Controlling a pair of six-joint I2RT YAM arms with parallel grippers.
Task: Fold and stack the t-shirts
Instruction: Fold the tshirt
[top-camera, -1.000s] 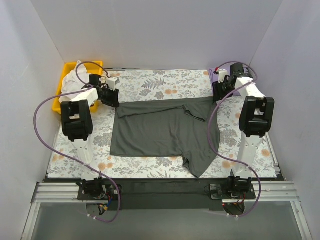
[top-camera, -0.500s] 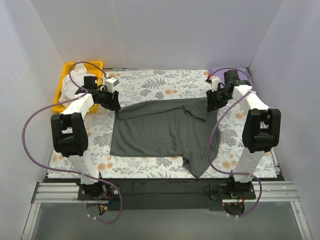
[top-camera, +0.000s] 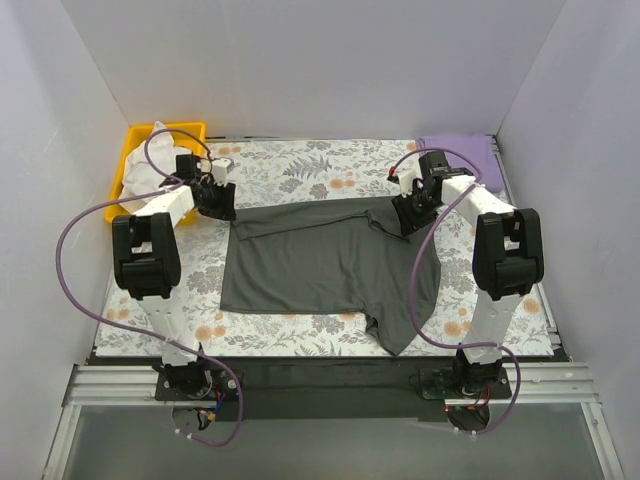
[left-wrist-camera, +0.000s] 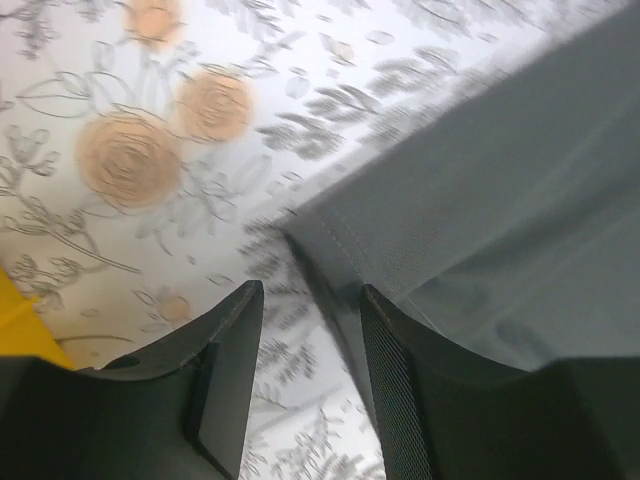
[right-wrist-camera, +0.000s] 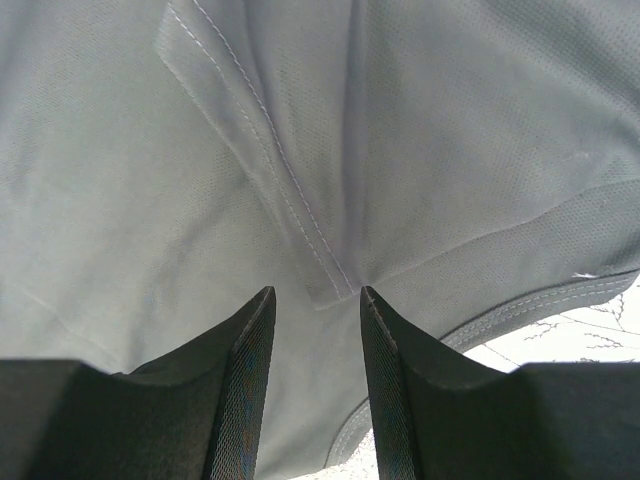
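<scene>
Folding step: judged to be the approach for a two-claw grasp along the far edge of the grey shirt (top-camera: 320, 265); stacking not yet begun.
Grey shirt: spread flat at the centre of the tablecloth (top-camera: 300, 170), long axis running 9 to 3 o'clock, straight hem at 9, neck opening and one sleeve toward 3 and 5.
Purple shirt: lying at the table's 1 o'clock corner (top-camera: 458, 150), well apart from both claws.
Left gripper: at the shirt's 10 o'clock corner (top-camera: 220, 203), fingers spread, holding nothing; floral cloth shows in the gap.
Right gripper: over the shirt's 2 o'clock part (top-camera: 405, 217), fingers spread, nothing clamped; only grey cloth lies under it.
Key relation: in the left wrist view the hem corner sits just ahead of the tips, toward 11 to 12 o'clock, nearer the left-hand finger, so a short push forward should bring it between them. A stitched flap ends just ahead of the right claw's gap.
Nearer arm: each has its own end; neither could reach across.
Bin: yellow, at 11 o'clock (top-camera: 135, 150), holding white cloth (top-camera: 150, 160).
</scene>
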